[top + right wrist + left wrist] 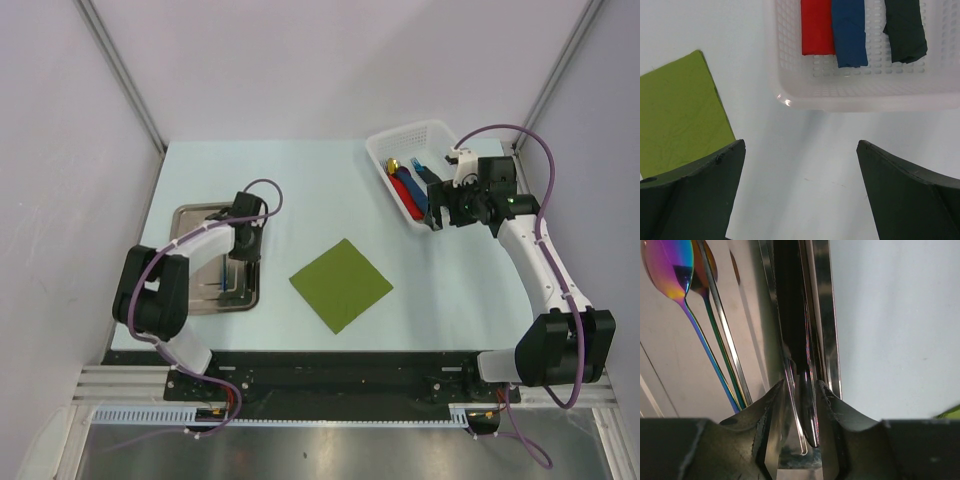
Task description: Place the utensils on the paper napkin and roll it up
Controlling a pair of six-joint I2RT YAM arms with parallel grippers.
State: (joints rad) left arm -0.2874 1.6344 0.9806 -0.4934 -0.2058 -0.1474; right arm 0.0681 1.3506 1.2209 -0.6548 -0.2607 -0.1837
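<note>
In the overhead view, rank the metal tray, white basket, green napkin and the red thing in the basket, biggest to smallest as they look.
1. metal tray
2. white basket
3. green napkin; close to the basket, which is partly hidden, so that pair is unsure
4. red piece, clearly smallest

The paper napkin (340, 284), an olive-green square, lies flat on the counter (300, 190), turned cornerwise. The utensils (226, 284), slim and iridescent, lie lengthwise in the metal tray (190, 215), one handle between the left hand's (801, 405) fingers.
</note>
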